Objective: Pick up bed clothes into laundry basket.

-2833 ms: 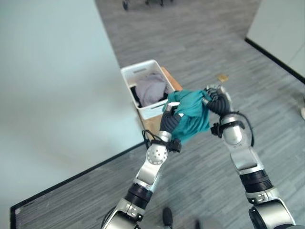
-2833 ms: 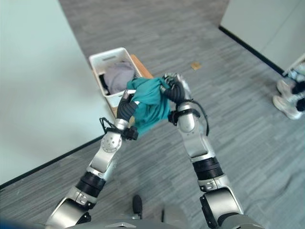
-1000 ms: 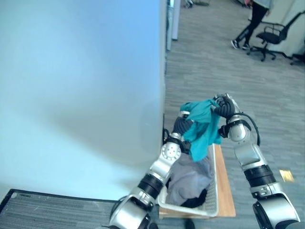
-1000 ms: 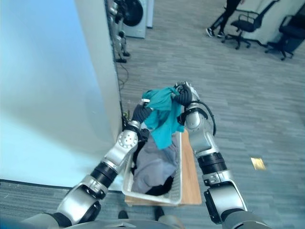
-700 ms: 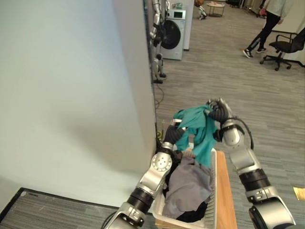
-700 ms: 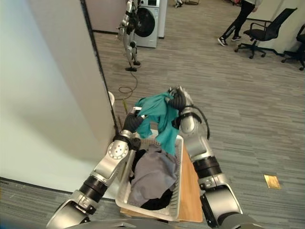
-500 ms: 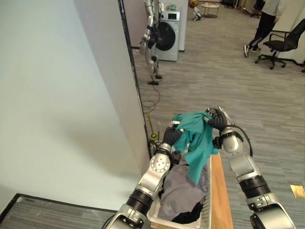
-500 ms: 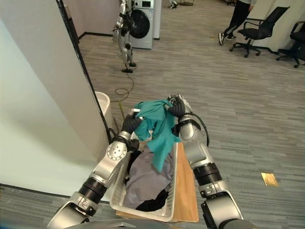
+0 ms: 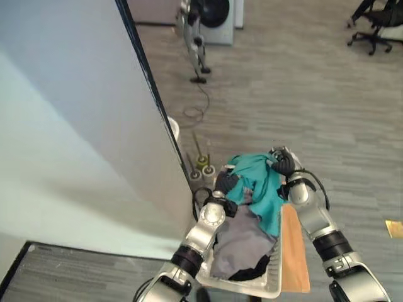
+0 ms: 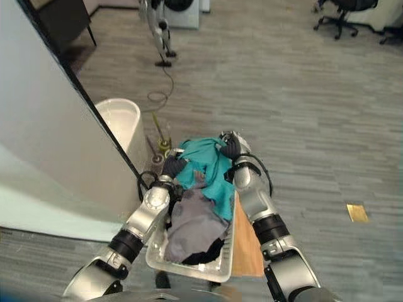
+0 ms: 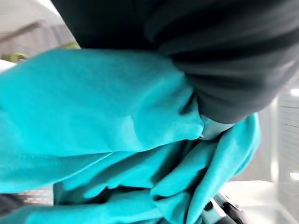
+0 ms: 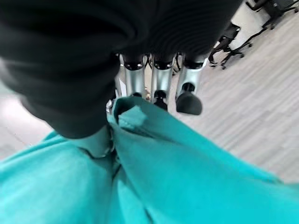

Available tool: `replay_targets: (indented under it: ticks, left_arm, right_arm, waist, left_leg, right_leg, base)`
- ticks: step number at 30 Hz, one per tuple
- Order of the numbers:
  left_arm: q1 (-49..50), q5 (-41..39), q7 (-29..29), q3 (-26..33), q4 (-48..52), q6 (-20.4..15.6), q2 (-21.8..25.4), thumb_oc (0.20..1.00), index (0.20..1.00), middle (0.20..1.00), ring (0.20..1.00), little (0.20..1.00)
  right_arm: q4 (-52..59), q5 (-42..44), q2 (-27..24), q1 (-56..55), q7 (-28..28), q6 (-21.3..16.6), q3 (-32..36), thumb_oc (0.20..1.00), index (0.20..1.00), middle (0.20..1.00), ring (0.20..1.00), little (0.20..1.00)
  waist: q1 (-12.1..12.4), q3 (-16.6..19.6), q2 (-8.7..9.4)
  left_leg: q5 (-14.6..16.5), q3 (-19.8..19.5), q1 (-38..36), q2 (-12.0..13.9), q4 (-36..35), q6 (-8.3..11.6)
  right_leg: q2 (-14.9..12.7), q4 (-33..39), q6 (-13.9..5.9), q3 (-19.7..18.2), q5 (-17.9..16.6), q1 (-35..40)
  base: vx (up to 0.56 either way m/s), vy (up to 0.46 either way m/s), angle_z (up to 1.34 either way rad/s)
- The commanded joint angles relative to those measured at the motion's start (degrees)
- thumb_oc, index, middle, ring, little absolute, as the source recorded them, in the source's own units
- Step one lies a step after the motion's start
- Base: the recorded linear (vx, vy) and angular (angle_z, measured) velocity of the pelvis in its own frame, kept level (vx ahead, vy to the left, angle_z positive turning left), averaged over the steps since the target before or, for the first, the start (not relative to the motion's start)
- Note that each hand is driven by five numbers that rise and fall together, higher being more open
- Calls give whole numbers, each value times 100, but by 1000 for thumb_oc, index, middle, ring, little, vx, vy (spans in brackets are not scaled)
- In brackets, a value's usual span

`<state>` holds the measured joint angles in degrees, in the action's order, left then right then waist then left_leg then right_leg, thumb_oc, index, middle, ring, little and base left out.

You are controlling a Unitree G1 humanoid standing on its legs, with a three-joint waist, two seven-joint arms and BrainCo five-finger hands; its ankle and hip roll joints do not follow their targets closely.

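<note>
A teal cloth [image 9: 261, 187] hangs between my two hands over the far end of the white laundry basket [image 9: 252, 288], its lower part resting on the grey clothes [image 9: 242, 242] inside. My left hand [image 9: 225, 182] grips the cloth's left side, which bunches up right against the hand [image 11: 140, 116]. My right hand [image 9: 281, 162] holds the right side, and its fingers [image 12: 161, 86] curl over the cloth's edge [image 12: 187, 158]. A dark garment [image 9: 242, 275] lies at the basket's near end.
The basket stands on a wooden table [image 9: 295, 251] on the grey plank floor. A tall grey partition wall [image 9: 94, 126] rises close on the left, with a white bin [image 10: 123, 123] behind its edge. A washing machine [image 9: 217, 12] stands far off.
The view has swung downward. Both hands have lowered the teal cloth from above the basket until it touches the grey clothes at the basket's far end.
</note>
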<state>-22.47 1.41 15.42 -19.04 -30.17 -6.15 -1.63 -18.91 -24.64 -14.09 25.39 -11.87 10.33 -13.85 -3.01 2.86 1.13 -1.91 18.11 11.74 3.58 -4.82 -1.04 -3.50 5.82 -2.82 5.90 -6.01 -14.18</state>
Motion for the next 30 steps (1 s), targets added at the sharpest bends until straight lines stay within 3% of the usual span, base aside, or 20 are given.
replay_targets:
  ticks: [1,6,13,14,15,16,17,23,30]
  left_arm:
    - [-891,183,305,227,-491,-383,-108,200,200,200,200,200]
    - [-1062,138,527,282,-1365,-716,-247,200,200,200,200,200]
    - [-1230,132,570,231,-1958,-887,-404,200,200,200,200,200]
    - [-1279,159,616,233,-2057,-892,-423,432,432,432,432,432]
    - [-1291,163,619,238,-2068,-898,-424,890,890,890,890,890]
    - [-1317,155,647,254,-2096,-891,-443,1000,1000,1000,1000,1000]
    - [-1327,135,670,272,-2081,-958,-477,1000,1000,1000,1000,1000]
    - [-793,-223,324,318,-1144,-1378,-289,1000,1000,1000,1000,1000]
    - [670,-1049,-601,382,333,-1805,5,1000,1000,1000,1000,1000]
  right_arm:
    - [-291,157,42,651,-412,-57,462,200,200,200,200,200]
    - [-994,262,379,920,-835,-156,234,200,200,200,200,200]
    - [-1698,334,640,1109,-1134,-250,110,200,200,200,200,200]
    - [-1854,378,684,1147,-1171,-248,115,200,200,200,200,200]
    - [-1873,379,689,1163,-1180,-257,115,200,200,200,200,200]
    - [-1990,416,727,1205,-1175,-240,107,338,338,338,338,338]
    - [-2177,475,770,1261,-1217,-254,113,1000,1000,1000,1000,1000]
    - [-1587,438,610,925,-1163,-249,111,1000,1000,1000,1000,1000]
    - [242,786,345,-1260,-702,-604,171,1000,1000,1000,1000,1000]
  waist:
    - [66,-118,90]
    - [21,-363,283]
    - [-6,-411,326]
    - [-7,-417,328]
    - [-13,-412,326]
    - [-12,-416,327]
    - [-20,-406,316]
    - [-32,-387,269]
    - [-72,-231,185]
  left_leg:
    - [-405,-201,170,502,-18,375]
    - [-653,-313,1095,529,-18,418]
    - [-762,-381,1587,532,-18,440]
    - [-770,-390,1632,521,-18,441]
    - [-773,-394,1645,520,-18,440]
    - [-777,-398,1677,521,-18,437]
    - [-771,-407,1700,523,-18,433]
    - [-686,-317,1346,544,-18,420]
    - [-436,-153,485,485,-18,336]
  right_leg:
    - [-144,-82,-16,236,249,160]
    - [-92,-82,-53,261,10,-774]
    - [-135,-82,-80,307,-84,-1310]
    - [-142,-82,-82,319,-98,-1350]
    - [-143,-82,-82,323,-99,-1362]
    - [-153,-82,-86,332,-101,-1387]
    - [-172,-82,-102,361,-100,-1420]
    - [-177,-82,-114,308,-46,-1141]
    - [-238,-82,-100,189,117,-345]
  base:
    - [-184,25,0]
    - [-136,-5,4]
    - [-48,-11,3]
    - [0,0,0]
    - [0,0,0]
    - [0,0,0]
    - [0,0,0]
    - [6,2,-1]
    - [65,-3,-7]
